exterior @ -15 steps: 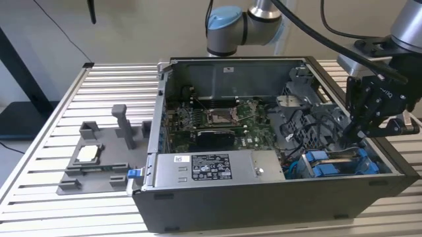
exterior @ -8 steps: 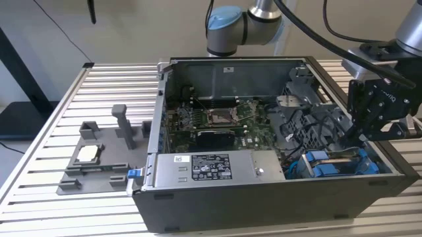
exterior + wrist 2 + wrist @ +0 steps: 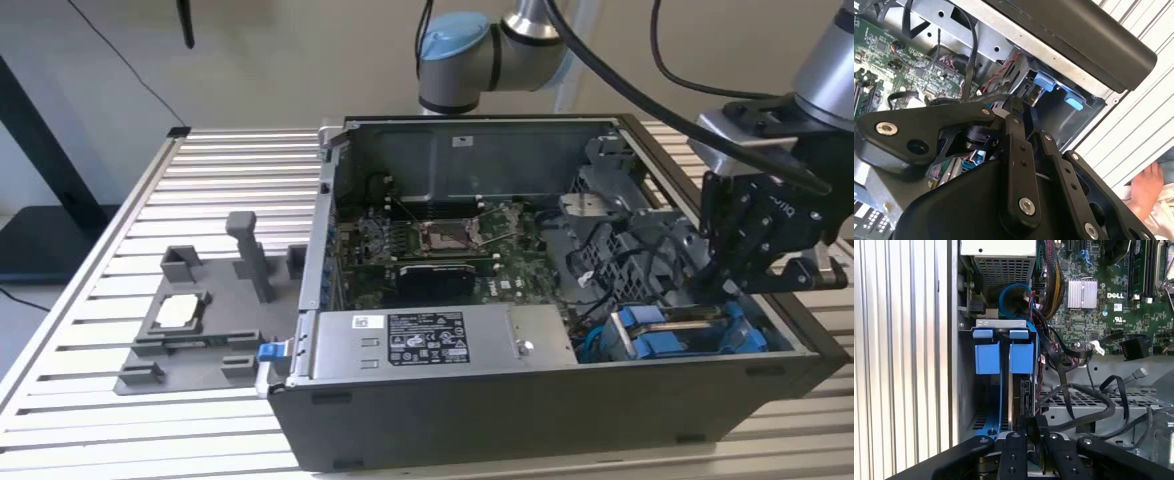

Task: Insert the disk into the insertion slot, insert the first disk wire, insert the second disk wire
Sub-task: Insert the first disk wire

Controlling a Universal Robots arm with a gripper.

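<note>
The disk sits in the insertion slot at the case's front corner, on the exterior view's right. Its blue carrier shows two end tabs, which are also in the second wrist view. My gripper reaches down into the case just behind the disk. In the first wrist view the gripper has its fingers drawn together on a small black wire connector at the disk's rear edge. The second wrist view shows the gripper tips meeting close to the blue tabs.
A silver labelled power-supply box lies along the case front, with the motherboard behind it. Loose black cables loop over the grey metal beside the bay. A grey fixture stands on the slatted table. Part of a person shows past the table edge.
</note>
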